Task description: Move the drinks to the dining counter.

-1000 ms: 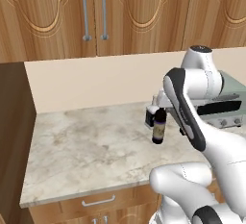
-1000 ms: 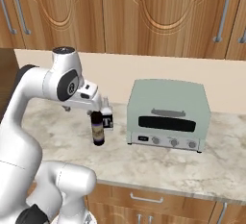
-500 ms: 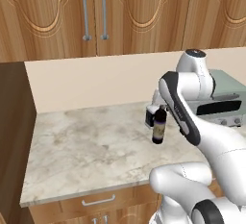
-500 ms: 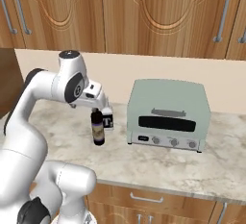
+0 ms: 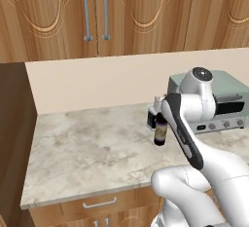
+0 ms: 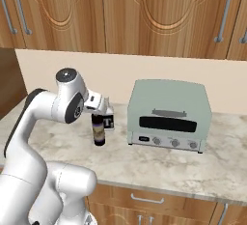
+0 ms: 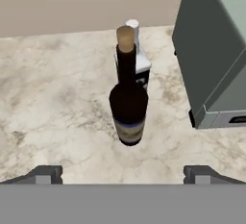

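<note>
Pincer (image 7: 123,172) gaping; one wine bottle (image 7: 128,104); one clear bottle (image 7: 139,64).

Marble counter (image 5: 87,148) under the cupboards: a dark wine bottle (image 7: 128,100) stands upright right ahead of the hand (image 7: 122,172), a clear bottle (image 7: 139,67) just behind it, and a grey-green toaster oven (image 6: 169,115) off to the hand's right.

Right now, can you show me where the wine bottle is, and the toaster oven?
wine bottle (image 7: 129,104): hand view, on its dark shoulder above the label.
toaster oven (image 6: 168,118): right base view, on its front door.
</note>
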Motion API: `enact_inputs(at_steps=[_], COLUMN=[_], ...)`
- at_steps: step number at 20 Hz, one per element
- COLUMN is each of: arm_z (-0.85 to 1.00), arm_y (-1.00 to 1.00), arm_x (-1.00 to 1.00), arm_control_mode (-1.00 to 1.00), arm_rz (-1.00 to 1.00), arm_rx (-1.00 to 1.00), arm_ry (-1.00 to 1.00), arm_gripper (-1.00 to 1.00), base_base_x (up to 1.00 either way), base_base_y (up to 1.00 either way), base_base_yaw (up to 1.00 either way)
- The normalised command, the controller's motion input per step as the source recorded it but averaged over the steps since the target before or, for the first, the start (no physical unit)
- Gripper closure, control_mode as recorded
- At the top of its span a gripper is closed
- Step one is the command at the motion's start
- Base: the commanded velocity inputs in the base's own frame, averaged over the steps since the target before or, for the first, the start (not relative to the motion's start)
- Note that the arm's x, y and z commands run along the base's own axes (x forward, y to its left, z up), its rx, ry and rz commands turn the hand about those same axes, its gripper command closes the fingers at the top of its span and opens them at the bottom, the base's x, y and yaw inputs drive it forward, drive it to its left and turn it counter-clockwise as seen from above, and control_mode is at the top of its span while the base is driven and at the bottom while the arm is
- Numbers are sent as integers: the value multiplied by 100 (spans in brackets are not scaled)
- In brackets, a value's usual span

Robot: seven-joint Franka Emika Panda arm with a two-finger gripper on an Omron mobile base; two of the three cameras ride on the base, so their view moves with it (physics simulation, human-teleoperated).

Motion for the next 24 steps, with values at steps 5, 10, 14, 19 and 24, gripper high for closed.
enact_inputs(at_steps=[5,10,14,19,24], arm_z=[0,0,0,0,0], arm_y=[0,0,0,0,0], arm_x=[29,38,40,37,27], arm_control_mode=[-100,-100,-100,-100,-100], arm_rz=[0,0,0,0,0], arm_rx=[0,0,0,0,0], arm_ry=[-19,-6,0,0,0], arm_gripper=[-100,-100,-100,-100,-100], base_base_x=[0,0,0,0,0], base_base_y=[0,0,0,0,0], base_base_yaw=[0,0,0,0,0])
